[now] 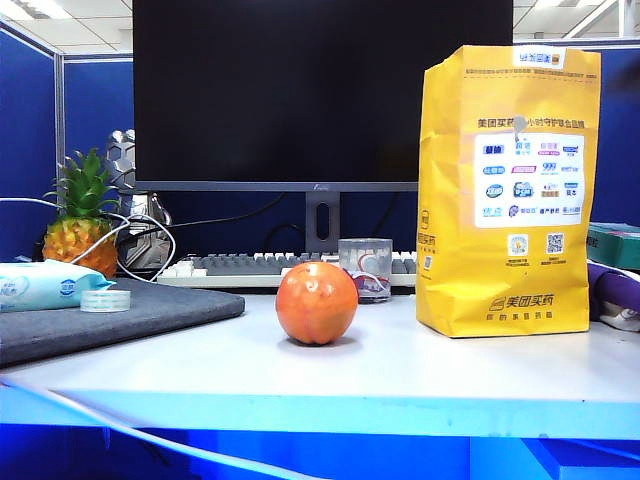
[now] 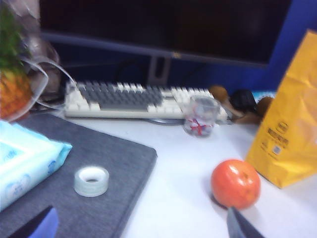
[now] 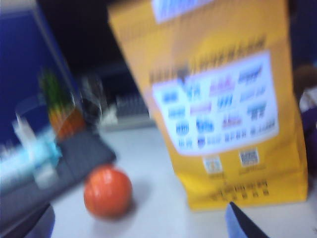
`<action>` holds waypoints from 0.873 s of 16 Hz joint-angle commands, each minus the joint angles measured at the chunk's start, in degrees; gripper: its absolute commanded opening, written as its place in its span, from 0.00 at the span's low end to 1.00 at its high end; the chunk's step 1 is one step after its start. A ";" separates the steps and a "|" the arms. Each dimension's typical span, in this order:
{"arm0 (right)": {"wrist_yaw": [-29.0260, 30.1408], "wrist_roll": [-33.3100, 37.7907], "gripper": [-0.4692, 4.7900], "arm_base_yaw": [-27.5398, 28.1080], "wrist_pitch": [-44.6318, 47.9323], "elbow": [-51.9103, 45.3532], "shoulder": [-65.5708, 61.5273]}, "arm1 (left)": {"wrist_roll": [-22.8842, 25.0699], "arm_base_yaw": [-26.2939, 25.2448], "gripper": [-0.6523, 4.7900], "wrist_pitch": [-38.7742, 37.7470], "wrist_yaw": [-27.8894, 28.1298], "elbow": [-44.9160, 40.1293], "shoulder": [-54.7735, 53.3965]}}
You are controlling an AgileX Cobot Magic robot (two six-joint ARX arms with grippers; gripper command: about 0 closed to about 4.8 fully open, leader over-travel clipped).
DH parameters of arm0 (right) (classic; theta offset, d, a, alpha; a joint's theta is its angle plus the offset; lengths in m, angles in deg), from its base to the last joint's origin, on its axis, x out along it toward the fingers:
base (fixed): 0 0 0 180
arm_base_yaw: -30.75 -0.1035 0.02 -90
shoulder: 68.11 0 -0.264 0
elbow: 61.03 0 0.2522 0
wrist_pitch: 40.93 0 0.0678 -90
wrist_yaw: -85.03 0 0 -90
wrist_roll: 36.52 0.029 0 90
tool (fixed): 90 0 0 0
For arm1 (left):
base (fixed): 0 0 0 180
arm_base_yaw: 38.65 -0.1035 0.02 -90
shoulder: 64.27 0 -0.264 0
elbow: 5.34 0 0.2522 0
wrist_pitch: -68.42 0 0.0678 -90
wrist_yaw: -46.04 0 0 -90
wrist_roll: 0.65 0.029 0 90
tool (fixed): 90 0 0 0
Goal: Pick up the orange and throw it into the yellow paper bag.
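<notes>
The orange (image 1: 316,302) rests on the white table, round and glossy, left of the tall yellow paper bag (image 1: 507,190), which stands upright. No arm shows in the exterior view. In the left wrist view my left gripper (image 2: 141,227) is open and empty, back from the orange (image 2: 236,183); only its two fingertips (image 2: 39,224) show at the frame edge. The bag (image 2: 290,124) stands just past the fruit. The blurred right wrist view shows my right gripper (image 3: 138,227) open and empty, with the orange (image 3: 107,191) and the bag (image 3: 218,99) ahead of it.
A grey mat (image 1: 110,315) on the left carries a tape roll (image 1: 105,300) and a wipes pack (image 1: 40,285). A small pineapple (image 1: 80,225), a keyboard (image 1: 250,266), a glass cup (image 1: 366,268) and a monitor (image 1: 320,90) stand behind.
</notes>
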 commanded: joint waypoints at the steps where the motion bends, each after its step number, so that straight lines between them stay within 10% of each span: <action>1: -0.26 1.49 0.94 -0.07 1.60 -0.35 0.04 | -0.72 0.00 1.00 1.79 -0.48 1.53 -3.58; 6: -0.44 -1.16 0.94 -0.09 5.42 1.53 -0.07 | 2.38 0.00 1.00 9.60 -6.73 19.71 -31.39; 14: -7.19 -9.57 0.94 0.02 -10.08 22.75 -19.91 | 10.29 0.72 1.00 -0.87 -24.00 49.55 -70.86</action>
